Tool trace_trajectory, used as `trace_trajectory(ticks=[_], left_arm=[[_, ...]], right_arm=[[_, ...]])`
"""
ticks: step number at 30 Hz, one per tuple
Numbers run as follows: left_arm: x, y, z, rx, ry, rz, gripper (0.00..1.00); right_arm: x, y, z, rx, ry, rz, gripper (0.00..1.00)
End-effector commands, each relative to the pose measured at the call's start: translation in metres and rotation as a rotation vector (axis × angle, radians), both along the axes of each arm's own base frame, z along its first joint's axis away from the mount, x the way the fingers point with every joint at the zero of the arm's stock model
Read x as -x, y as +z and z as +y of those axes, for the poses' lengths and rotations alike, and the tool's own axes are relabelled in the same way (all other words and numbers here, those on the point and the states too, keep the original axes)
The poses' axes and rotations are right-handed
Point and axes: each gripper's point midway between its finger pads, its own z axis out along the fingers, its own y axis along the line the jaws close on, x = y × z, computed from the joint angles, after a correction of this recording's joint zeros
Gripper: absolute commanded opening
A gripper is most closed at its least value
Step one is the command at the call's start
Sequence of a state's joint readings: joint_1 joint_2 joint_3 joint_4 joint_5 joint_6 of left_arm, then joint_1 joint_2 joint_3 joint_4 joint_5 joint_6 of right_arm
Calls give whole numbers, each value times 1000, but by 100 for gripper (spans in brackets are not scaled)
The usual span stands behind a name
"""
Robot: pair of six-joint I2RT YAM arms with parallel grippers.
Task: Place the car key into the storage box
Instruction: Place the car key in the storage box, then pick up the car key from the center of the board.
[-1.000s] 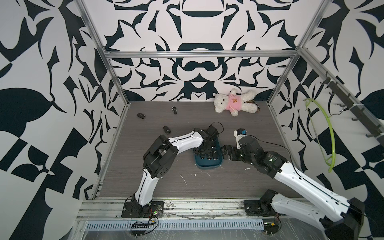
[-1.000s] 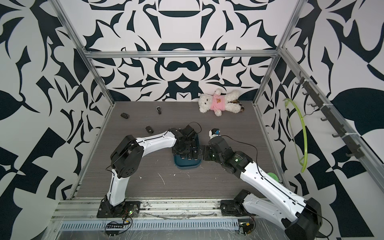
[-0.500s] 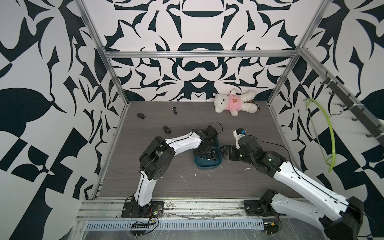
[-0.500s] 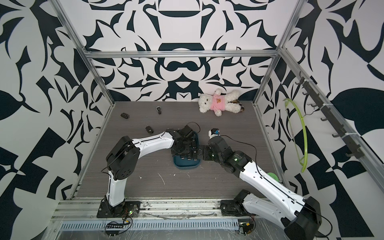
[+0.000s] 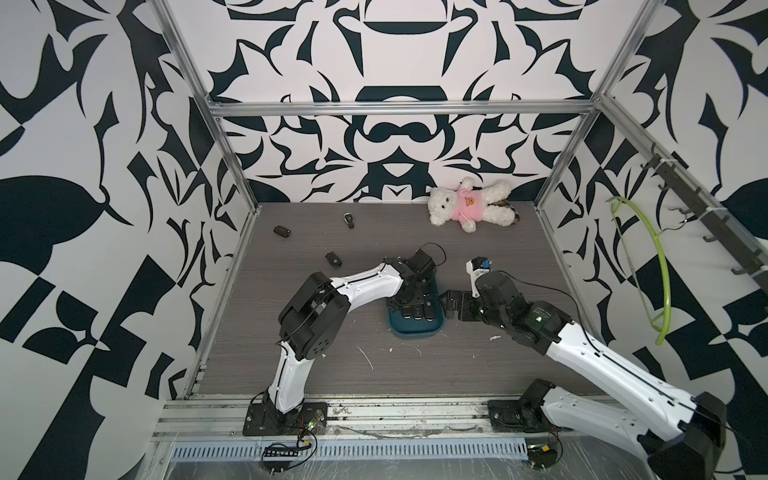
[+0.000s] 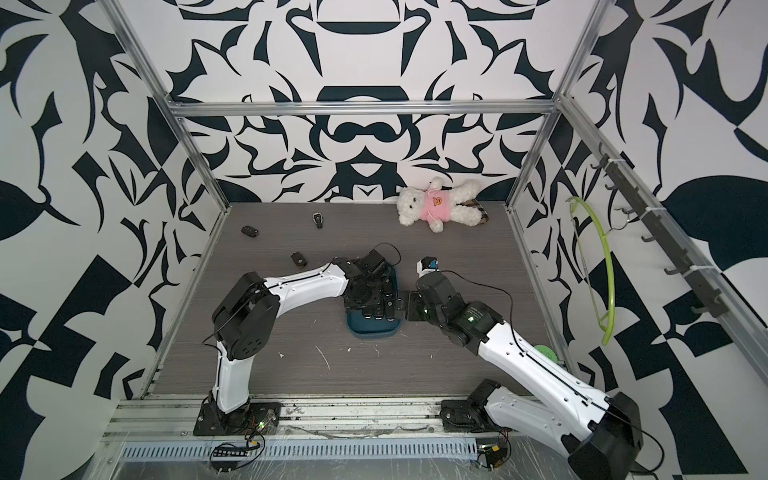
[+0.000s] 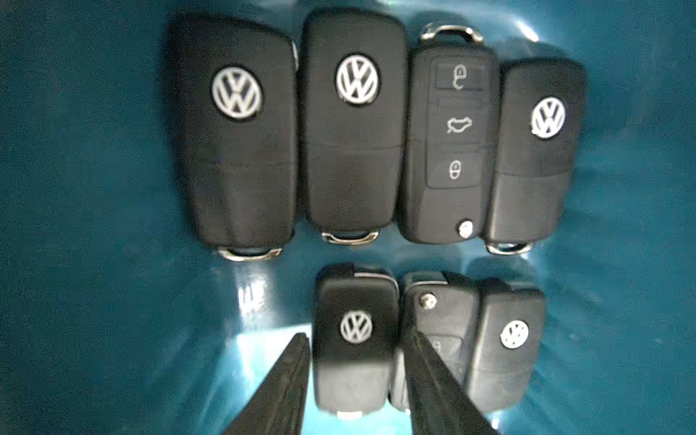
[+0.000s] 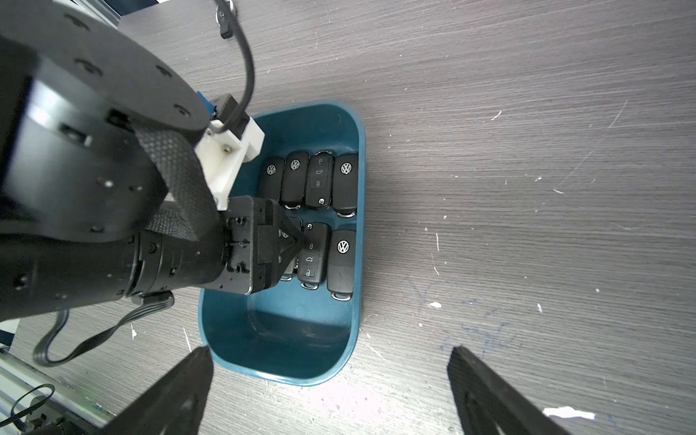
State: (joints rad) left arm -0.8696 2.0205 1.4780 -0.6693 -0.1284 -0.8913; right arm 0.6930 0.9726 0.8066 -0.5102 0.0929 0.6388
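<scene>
Black-and-white patterned walls (image 5: 395, 62) on three sides. Aluminium frame (image 5: 399, 109) at corners. Grey wood-grain counter (image 5: 436, 365), scuffed white. Hook rail (image 5: 702, 210) on side wall; green loop (image 5: 666, 286), possibly hanger, hangs there.

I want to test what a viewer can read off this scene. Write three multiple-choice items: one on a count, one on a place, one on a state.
1. How many keys lie in the box?
A. four
B. seven
C. ten

2. Where does the teddy bear lie?
A. at the back of the table
B. inside the box
C. at the table's front edge

3. How is the right hand?
A. shut on a key
B. shut on the bear
C. open and empty

Answers:
1. B: the left wrist view shows four in one row and three in the other.
2. A: both top views show it at the far edge.
3. C: its fingers stand wide apart and hold nothing.
</scene>
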Motion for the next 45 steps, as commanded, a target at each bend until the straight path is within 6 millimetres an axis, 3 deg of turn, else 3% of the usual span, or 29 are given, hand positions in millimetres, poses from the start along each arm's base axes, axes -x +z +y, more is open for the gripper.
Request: trace_trajectory(ticks=[1, 11, 18, 22, 25, 27, 36, 42, 45], left_arm=[[-1, -2, 0, 0, -2, 8, 46], [-1, 9, 0, 15, 4, -6, 48], [-12, 50, 7, 32, 18, -82, 58], [-24, 79, 21, 38, 42, -138, 70], [-35, 100, 37, 36, 71, -182, 84], [-43, 111, 51, 35, 99, -204, 99], [-76, 118, 127, -37, 263, -220, 99], [-98, 100, 178, -86, 402, -172, 99], [-109, 89, 197, -103, 453, -141, 93]], right_arm=[[-5, 10, 1, -18, -5, -31, 100], [-5, 8, 1, -16, -7, -31, 100], [-6, 17, 6, -39, 11, -53, 100], [-8, 24, 13, -59, 41, -66, 100], [-10, 30, 21, -81, 72, -80, 100], [-12, 35, 27, -93, 94, -87, 100], [-29, 50, 56, -123, 172, -108, 100], [-42, 55, 85, -162, 230, -103, 100], [-48, 55, 96, -167, 247, -101, 100]])
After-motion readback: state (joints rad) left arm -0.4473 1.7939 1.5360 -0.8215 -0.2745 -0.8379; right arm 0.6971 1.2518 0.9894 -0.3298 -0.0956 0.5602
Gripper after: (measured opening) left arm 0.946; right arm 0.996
